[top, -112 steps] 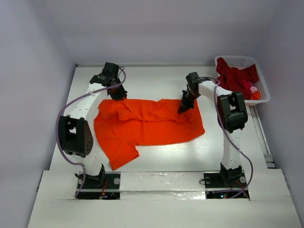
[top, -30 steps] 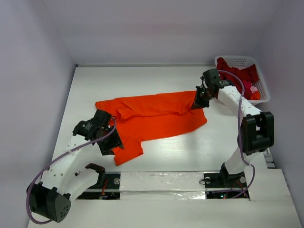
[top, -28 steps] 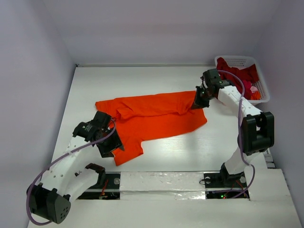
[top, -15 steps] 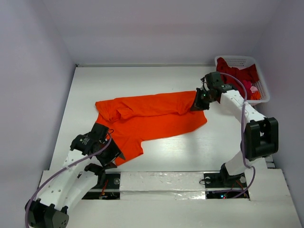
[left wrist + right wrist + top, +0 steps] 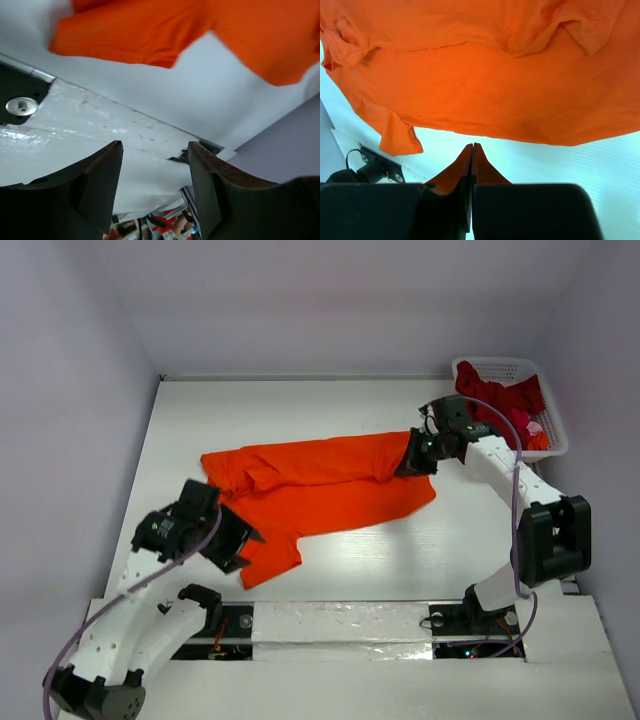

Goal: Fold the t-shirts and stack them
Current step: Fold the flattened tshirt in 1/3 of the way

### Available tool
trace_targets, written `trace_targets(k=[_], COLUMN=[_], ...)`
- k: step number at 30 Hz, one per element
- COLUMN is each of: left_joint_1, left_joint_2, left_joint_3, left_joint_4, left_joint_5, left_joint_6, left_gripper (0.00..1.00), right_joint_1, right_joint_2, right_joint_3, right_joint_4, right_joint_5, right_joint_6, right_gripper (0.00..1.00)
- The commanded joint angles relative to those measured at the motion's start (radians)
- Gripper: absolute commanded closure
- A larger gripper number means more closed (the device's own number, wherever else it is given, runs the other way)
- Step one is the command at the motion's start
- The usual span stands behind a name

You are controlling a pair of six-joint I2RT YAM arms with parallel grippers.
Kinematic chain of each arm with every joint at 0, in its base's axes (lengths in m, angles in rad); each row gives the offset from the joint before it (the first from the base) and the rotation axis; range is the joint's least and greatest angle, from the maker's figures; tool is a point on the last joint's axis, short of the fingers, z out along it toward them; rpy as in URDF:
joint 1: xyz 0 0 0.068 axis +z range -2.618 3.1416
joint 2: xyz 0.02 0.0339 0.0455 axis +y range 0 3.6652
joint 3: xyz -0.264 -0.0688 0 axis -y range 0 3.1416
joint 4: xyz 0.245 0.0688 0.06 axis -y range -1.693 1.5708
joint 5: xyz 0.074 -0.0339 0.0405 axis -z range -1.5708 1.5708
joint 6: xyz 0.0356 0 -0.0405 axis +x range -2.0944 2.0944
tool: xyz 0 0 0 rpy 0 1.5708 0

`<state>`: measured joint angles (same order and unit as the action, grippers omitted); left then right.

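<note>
Orange-red t-shirt (image 5: 320,490) spread on desk (image 5: 300,410), far-right corner hidden beneath right claw (image 5: 408,465), clenched on nothing visible. Left claw (image 5: 243,550) released, by near-left sleeve. Crimson t-shirts (image 5: 495,400) bunched in far-right basket (image 5: 500,367), count unclear.

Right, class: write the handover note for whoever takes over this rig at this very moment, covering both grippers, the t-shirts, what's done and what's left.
Left gripper: open, empty, beside the near-left corner of the orange t-shirt.
Right gripper: shut, at the shirt's far-right corner; whether it pinches cloth is unclear.
Orange t-shirt: spread on the table, far side folded over toward the near side, fold not finished.
Dark red t-shirts: heaped in the white basket, far right.
Done: one shirt laid out.
Left: finish folding it, then fold and stack the rest.
</note>
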<state>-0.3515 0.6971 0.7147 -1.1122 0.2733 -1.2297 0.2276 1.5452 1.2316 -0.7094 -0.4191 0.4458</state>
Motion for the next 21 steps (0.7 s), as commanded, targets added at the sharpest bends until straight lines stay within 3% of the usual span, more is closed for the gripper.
trace_targets(k=[1,4,5,7,8,9,13,16,21], left_joint_1=[0.005,0.005,0.005,0.035,0.052,0.052,0.062,0.062,0.062], left_joint_2=[0.178,0.376,0.405,0.485,0.508,0.537,0.697,0.728,0.778], left_joint_3=[0.279,0.477,0.503,0.528,0.514,0.508,0.503,0.528,0.584], left_joint_4=[0.046,0.037,0.067,0.182,0.263,0.264,0.412,0.474,0.476], left_joint_5=[-0.097,-0.366,-0.402,-0.440,-0.450,-0.454,-0.456,-0.424,-0.431], left_joint_6=[0.079,0.227,0.245,0.277,0.280,0.280,0.285,0.291,0.357], left_gripper=[0.46,0.46,0.51,0.70,0.94,1.00,1.00,1.00,1.00], right_joint_1=[0.024,0.024,0.024,0.024,0.024,0.024,0.047,0.107,0.174], right_joint_2=[-0.017,0.016,0.039,0.062,0.088,0.104,0.263,0.398,0.561], right_joint_3=[0.002,0.026,0.034,0.068,0.098,0.098,0.242,0.359,0.622], right_joint_4=[0.048,0.053,0.054,0.050,0.041,0.034,-0.019,-0.062,-0.114], right_joint_5=[-0.023,0.002,0.002,-0.004,0.008,0.020,0.003,0.022,0.098], right_joint_6=[0.007,0.013,0.013,0.007,0.002,-0.002,-0.045,-0.067,-0.052], right_gripper=[1.00,1.00,1.00,1.00,1.00,1.00,1.00,1.00,1.00])
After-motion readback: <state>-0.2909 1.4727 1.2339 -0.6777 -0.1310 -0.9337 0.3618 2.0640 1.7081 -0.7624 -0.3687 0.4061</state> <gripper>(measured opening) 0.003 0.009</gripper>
